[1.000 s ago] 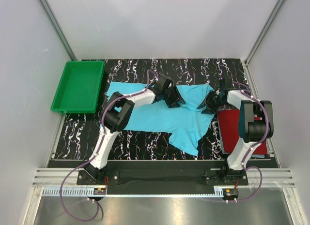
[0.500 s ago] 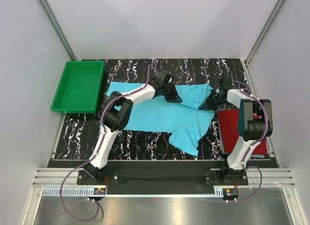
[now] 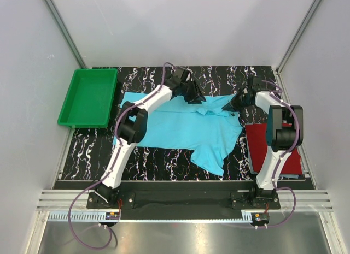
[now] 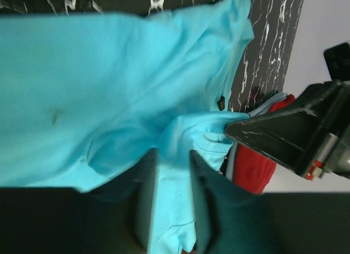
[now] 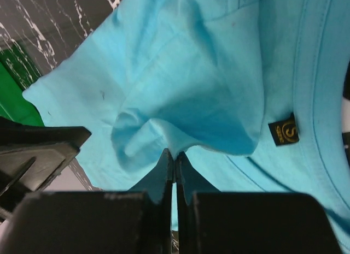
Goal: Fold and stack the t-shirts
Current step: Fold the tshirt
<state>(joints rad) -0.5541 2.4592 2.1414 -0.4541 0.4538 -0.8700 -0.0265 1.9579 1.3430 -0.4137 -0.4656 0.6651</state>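
The turquoise t-shirt (image 3: 180, 128) lies spread on the black marbled mat, one sleeve pointing toward the near edge. My left gripper (image 3: 195, 94) is over its far edge. In the left wrist view the left gripper (image 4: 172, 155) has its fingers apart, and a fold of the turquoise cloth (image 4: 82, 90) lies between them. My right gripper (image 3: 236, 102) is at the shirt's far right corner. In the right wrist view the right gripper (image 5: 175, 154) is shut on a pinched ridge of the cloth (image 5: 191, 63), near the dark neck label (image 5: 283, 131). The dark red t-shirt (image 3: 256, 147) lies folded at the right, partly under the right arm.
A green tray (image 3: 87, 101) stands at the mat's left edge, beside the shirt's hem. White walls close in the mat at the back and on both sides. The two grippers are close together, and the right one (image 4: 295, 134) shows in the left wrist view.
Both grippers have moved toward the far edge, drawing the shirt's raised fold back with them. The right gripper shut on the cloth. The left gripper's fingers closed, then parted again.
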